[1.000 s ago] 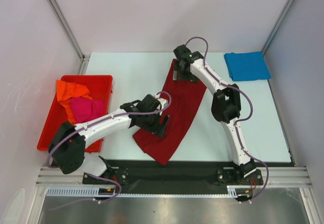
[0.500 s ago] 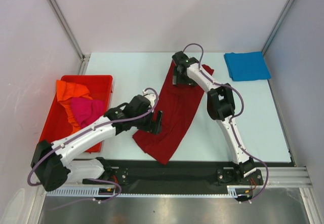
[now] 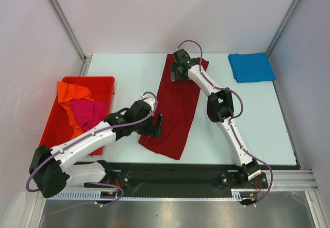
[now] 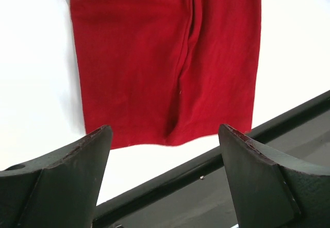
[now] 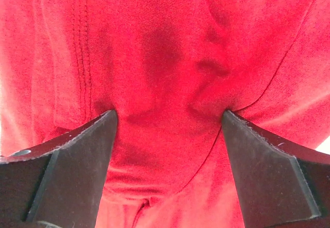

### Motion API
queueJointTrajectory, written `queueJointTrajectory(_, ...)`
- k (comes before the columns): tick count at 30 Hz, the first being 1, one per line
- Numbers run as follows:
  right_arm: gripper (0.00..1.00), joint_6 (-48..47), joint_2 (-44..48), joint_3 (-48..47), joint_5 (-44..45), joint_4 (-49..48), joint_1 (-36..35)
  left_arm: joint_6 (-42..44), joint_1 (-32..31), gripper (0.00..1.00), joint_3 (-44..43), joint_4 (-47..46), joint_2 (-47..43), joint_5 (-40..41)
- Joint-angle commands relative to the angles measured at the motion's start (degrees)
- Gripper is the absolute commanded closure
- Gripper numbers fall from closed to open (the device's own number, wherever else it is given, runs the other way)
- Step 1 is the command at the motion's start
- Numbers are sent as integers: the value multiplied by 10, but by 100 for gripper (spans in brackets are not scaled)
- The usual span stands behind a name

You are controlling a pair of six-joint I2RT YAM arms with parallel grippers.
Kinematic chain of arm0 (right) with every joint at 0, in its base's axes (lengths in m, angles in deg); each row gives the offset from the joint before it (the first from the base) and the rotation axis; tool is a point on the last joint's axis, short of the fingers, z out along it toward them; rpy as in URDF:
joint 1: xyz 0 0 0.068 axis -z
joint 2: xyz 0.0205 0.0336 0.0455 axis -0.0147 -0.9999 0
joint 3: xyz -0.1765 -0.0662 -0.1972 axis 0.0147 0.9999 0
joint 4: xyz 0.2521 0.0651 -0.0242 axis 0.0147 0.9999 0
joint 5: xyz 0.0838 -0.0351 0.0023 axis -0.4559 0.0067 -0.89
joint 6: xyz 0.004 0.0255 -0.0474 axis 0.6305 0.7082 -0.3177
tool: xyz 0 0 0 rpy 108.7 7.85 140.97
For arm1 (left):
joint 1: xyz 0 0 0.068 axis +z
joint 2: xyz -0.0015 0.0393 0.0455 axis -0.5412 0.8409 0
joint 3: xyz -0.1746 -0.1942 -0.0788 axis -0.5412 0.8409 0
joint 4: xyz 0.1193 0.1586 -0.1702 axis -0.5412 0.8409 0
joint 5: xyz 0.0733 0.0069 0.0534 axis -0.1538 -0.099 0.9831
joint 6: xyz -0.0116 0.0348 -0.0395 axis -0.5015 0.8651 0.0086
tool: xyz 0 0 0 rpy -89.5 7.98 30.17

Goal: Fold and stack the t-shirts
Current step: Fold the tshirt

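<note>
Centrally, dark red t-shirt [image 3: 178,109] lengthwise, hem near front edge of table [image 3: 129,78]

A rigid red plastic bin [image 3: 87,78] sits well to the left of the left claw [image 3: 156,126], on the pale table [image 3: 129,78] that spreads beneath both that claw and the right claw [image 3: 178,74]. On the near side of the left claw, a black strip [image 3: 206,171] runs along the table's near edge; in the left wrist view it crosses slantwise below that claw. Nearer still lie an aluminium rail [image 3: 289,179], a white slotted cable duct [image 3: 77,193] and a steel sheet [image 3: 180,215]. Close behind the right claw stand white walls [image 3: 170,11], joined at slanting metal posts [image 3: 62,16]
</note>
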Motion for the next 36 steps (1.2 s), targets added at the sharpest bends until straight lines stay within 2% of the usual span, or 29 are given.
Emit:
queueJointTrajectory(1, 11, -59, -55, -10, -15, -92, -6, -26, -2, 10, 0, -9, 6, 4)
queueJointTrajectory(6, 11, -58, -41, -38, -22, -112, -2, -52, -2, 10, -10, 5, -10, 38)
queueJointTrajectory(10, 9, -31, 38, -30, -36, -105, -2, -49, 29, 10, -9, 1, -44, 40)
queueJointTrajectory(16, 6, 45, 197, 11, -72, -3, 0, -37, 130, 10, 18, -18, -73, -58)
queueJointTrajectory(20, 5, 89, 305, 111, -94, 96, -11, -51, 194, 11, 64, -39, -93, -145)
queueJointTrajectory(22, 5, 107, 386, 224, -116, 99, -22, -52, 219, 11, 79, -41, -95, -180)
queueJointTrajectory(23, 6, 112, 412, 265, -156, 98, -26, -52, 225, 11, 92, -41, -96, -187)
queueJointTrajectory(24, 7, 121, 448, 362, -169, 84, -41, -52, 230, 12, 99, -40, -93, -190)
queueJointTrajectory(26, 10, 158, 554, 467, -212, 24, -58, -58, 246, 12, 115, -47, -91, -208)
queueJointTrajectory(27, 15, 174, 588, 530, -230, -4, -70, -59, 252, 13, 119, -57, -89, -218)
queueJointTrajectory(28, 18, 193, 654, 633, -248, -33, -78, -62, 265, 13, 126, -61, -84, -226)
queueJointTrajectory(29, 21, 242, 684, 695, -276, -91, -82, -67, 272, 15, 131, -65, -78, -231)
queueJointTrajectory(30, 28, 265, 711, 745, -290, -123, -88, -69, 283, 17, 137, -73, -73, -238)
queueJointTrajectory(31, 35, 290, 740, 846, -303, -157, -100, -68, 306, 19, 149, -78, -55, -249)
queueJointTrajectory(33, 38, 358, 805, 923, -314, -237, -117, -69, 327, 24, 161, -98, -37, -291)
queueJointTrajectory(36, 36, 408, 859, 1033, -297, -295, -156, -69, 337, 25, 163, -107, -5, -310)
